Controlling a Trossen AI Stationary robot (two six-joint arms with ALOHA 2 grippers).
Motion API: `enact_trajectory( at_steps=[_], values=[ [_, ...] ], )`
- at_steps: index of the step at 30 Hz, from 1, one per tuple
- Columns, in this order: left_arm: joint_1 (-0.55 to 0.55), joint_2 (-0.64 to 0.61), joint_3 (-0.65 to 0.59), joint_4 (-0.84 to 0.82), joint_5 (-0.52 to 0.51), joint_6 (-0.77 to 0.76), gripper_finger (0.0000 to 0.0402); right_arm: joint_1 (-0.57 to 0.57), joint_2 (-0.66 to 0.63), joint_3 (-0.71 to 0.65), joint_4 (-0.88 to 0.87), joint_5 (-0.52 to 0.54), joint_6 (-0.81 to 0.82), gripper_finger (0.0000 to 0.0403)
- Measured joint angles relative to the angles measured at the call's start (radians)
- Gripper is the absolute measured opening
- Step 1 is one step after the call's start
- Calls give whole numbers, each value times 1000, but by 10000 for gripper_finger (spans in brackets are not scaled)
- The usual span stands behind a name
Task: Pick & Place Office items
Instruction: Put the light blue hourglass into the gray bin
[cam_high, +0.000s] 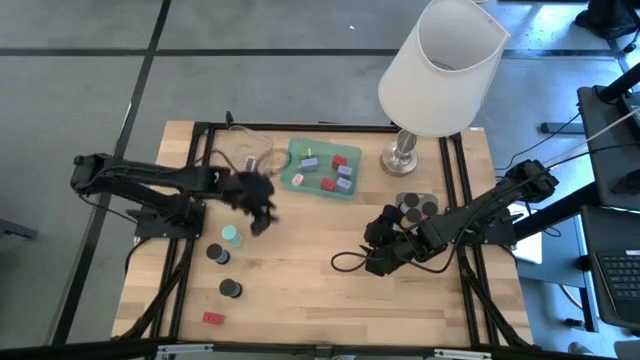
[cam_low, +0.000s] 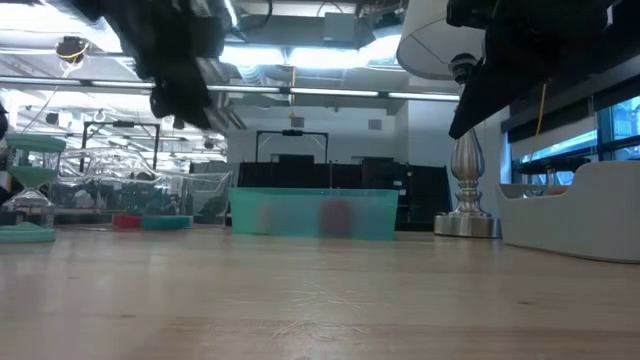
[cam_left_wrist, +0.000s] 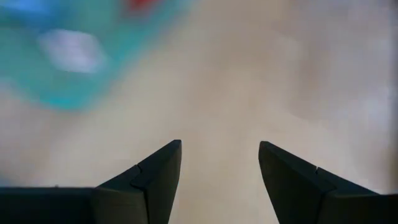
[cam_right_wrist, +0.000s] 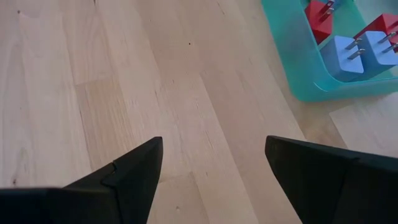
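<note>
The left gripper (cam_high: 263, 218) hangs open and empty just beside the green tray (cam_high: 296, 181); 2 black caps (cam_high: 217, 255) lie near it. The right gripper (cam_right_wrist: 214, 163), also open, waits over bare table (cam_right_wrist: 93, 74).

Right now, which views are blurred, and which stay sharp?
Left wrist view: heavily smeared, the green tray just a teal blur past open fingers. Low view: the tray is soft and the raised arms smear. Right wrist view: crisp wood grain and blocks. High view: sharp except for the blurred left gripper.

Left tool (cam_high: 262, 213) hovered beside green tray (cam_high: 297, 182) of blocks (cam_high: 335, 172); black caps (cam_high: 224, 272), mint cap (cam_high: 231, 236) lay on desk (cam_high: 300, 300).
</note>
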Motion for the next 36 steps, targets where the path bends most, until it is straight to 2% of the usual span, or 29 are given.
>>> enact_trajectory(
  at_steps=[2,7,11,15,21,28,32,36],
  values=[
    [-95,0,0,21,46,-31,212,0,0,0,0,0,0,287],
    [-295,0,0,11,32,-130,212,0,0,0,0,0,4,287],
    [-418,0,0,-56,32,-231,212,0,0,0,0,0,72,287],
    [-502,0,0,-92,5,-294,212,0,0,0,-1,-16,73,287],
    [-540,0,0,-89,-198,-312,212,3,0,0,-9,-79,74,286],
    [-540,0,0,-89,-357,-333,212,20,0,0,-45,-37,24,286],
    [-540,0,0,-89,-390,-338,212,19,0,0,-33,-89,-49,287],
    [-543,0,0,-89,-345,-304,212,19,0,0,-15,-116,-59,288]
  ],
)
